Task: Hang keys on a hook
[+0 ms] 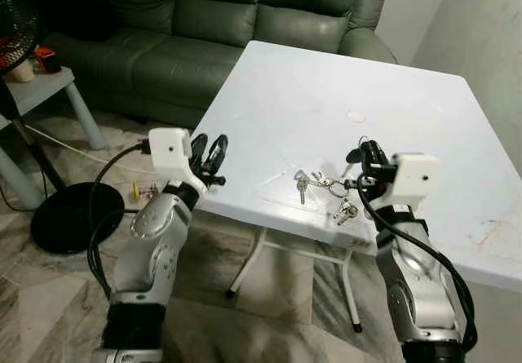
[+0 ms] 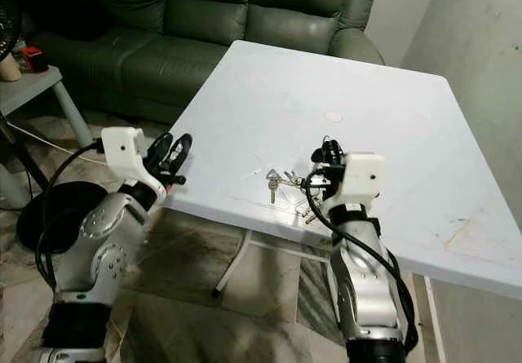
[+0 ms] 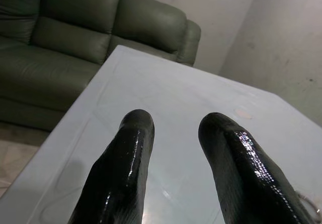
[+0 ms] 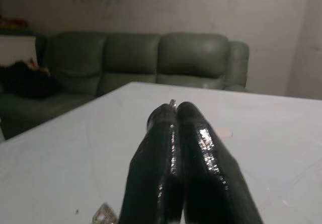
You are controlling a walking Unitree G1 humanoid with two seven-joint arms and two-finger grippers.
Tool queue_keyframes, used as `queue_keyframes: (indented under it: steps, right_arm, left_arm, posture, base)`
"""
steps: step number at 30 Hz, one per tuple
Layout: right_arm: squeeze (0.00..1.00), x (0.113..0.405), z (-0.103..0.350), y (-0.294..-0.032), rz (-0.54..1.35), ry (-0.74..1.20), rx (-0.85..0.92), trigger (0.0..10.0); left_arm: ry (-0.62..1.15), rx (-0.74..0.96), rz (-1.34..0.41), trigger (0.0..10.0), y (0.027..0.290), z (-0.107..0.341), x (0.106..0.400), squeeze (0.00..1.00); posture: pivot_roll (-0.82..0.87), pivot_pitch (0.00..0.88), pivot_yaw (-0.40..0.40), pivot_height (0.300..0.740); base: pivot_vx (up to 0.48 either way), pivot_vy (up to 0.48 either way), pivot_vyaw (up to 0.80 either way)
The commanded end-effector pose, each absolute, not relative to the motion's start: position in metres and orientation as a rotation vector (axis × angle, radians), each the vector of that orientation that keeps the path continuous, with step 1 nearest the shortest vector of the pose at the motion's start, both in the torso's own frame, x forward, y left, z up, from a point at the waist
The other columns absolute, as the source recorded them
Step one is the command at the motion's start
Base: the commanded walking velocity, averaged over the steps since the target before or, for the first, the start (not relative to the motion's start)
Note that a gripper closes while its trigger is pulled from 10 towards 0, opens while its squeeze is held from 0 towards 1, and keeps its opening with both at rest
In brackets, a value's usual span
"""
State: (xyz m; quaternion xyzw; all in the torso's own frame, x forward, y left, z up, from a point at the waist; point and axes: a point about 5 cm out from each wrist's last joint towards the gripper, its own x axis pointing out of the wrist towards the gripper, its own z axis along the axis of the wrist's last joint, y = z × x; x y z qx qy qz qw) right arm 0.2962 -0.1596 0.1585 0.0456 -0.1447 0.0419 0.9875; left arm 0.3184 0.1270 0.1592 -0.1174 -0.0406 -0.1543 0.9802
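- Keys (image 1: 326, 190) are lying in a loose bunch on the white tabletop (image 1: 326, 110), near its front edge, in the lower middle of the left eye view.
- The right end effector (image 1: 364, 161) is sitting just to the right of the bunch, with its black fingers pressed together; in the right wrist view a thin sliver of metal is poking out at the fingertips (image 4: 173, 114), so it is gripping part of the keys.
- A key ring is reaching from the bunch toward those fingers, while several keys are resting flat on the tabletop.
- The left end effector (image 1: 210, 152) is hovering at the tabletop's left front corner, well apart from the keys, with its fingers spread and nothing between them.
- A corner of one key is peeking in at the bottom edge of the right wrist view, cut off by the frame.
- How much of the ring the right end effector is pinching is hard to make out, as the fingers are covering it.
- A green sofa (image 1: 228, 20) is standing behind the tabletop, across the top of the frame.
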Motion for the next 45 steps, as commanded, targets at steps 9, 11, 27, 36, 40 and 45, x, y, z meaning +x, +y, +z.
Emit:
queue_keyframes:
  steps: [9,11,27,36,40,45]
  right_arm:
    - [0.0,0.283,0.146,-0.153,0.204,-0.282,0.048,10.0]
    - [0.0,0.284,0.145,-0.152,0.193,-0.27,0.039,10.0]
    - [0.0,0.292,0.129,-0.158,0.133,-0.143,0.039,10.0]
    - [0.0,0.292,0.122,-0.161,0.121,-0.13,0.025,10.0]
    - [0.0,0.293,0.123,-0.16,0.121,-0.132,0.025,10.0]
    - [0.0,0.295,0.124,-0.156,0.127,-0.138,0.008,10.0]
  left_arm:
    - [-0.106,-0.215,-0.288,10.0,0.133,0.15,0.31,0.0]
    - [-0.103,-0.211,-0.281,10.0,0.134,0.15,0.31,0.0]
    - [-0.11,-0.191,-0.264,10.0,0.137,0.145,0.32,0.0]
    - [-0.103,-0.212,-0.279,10.0,0.139,0.141,0.322,0.0]
    - [-0.113,-0.194,-0.291,10.0,0.138,0.143,0.322,0.0]
    - [-0.123,-0.19,-0.295,10.0,0.137,0.144,0.323,0.0]
  posture:
    - [0.14,0.0,-0.075,0.74]
    - [0.14,0.0,-0.075,0.74]
    - [0.13,0.0,-0.06,0.74]
    - [0.13,0.0,-0.048,0.74]
    - [0.13,0.0,-0.047,0.74]
    - [0.13,0.0,-0.049,0.74]
  base:
    - [0.0,0.0,0.0]
    - [0.0,0.0,0.0]
    - [0.0,0.0,-0.22]
    - [0.0,0.0,-0.73]
    - [0.0,0.0,-0.73]
    - [0.0,0.0,-0.72]
